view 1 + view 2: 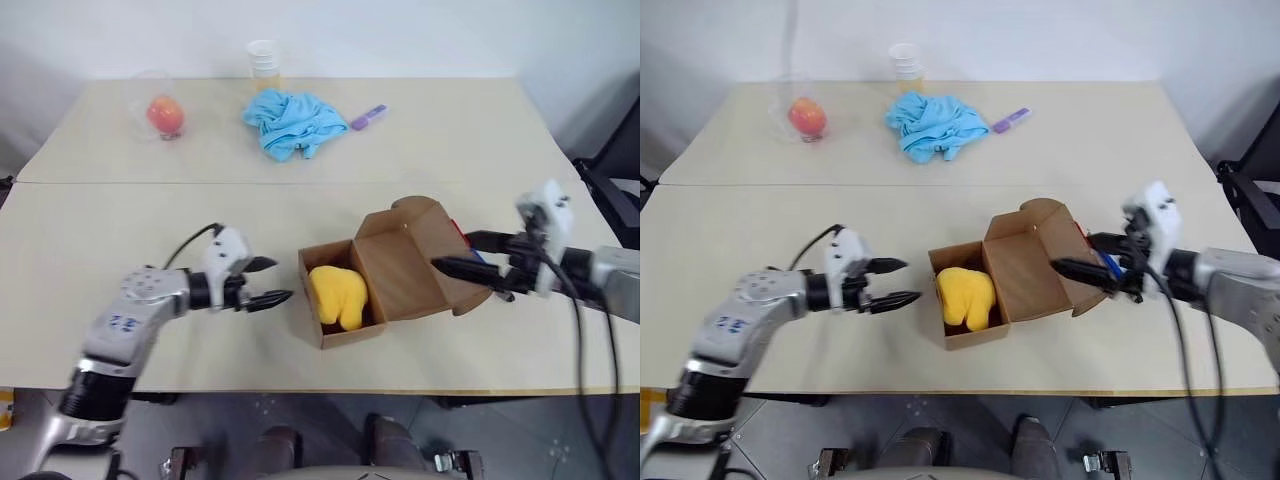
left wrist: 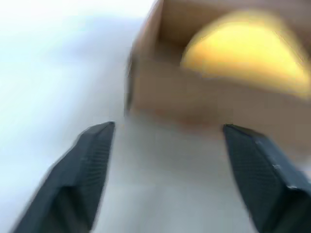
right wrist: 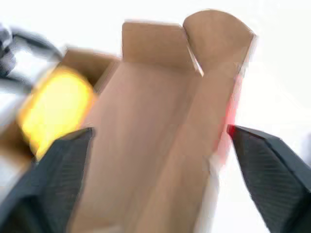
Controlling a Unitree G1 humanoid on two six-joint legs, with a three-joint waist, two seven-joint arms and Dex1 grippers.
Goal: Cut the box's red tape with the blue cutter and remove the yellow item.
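Yellow item sits inside the open box, center-right of frame on the counter, lid flap up. Looks soft, lumpy, light; should squash, not slip. I'd pinch across its upper bulge from above, clear of the cardboard walls. Left end effector just left of the box, fingers apart, empty. Right end effector at the lid's right side, fingers apart, holding nothing.

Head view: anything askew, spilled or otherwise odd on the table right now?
Nothing spilled or damaged. The box sits with its lid flipped up and the yellow item still inside. The blue cloth lies crumpled at the far side beside a purple marker. Both tools, left and right, are open and empty beside the box.
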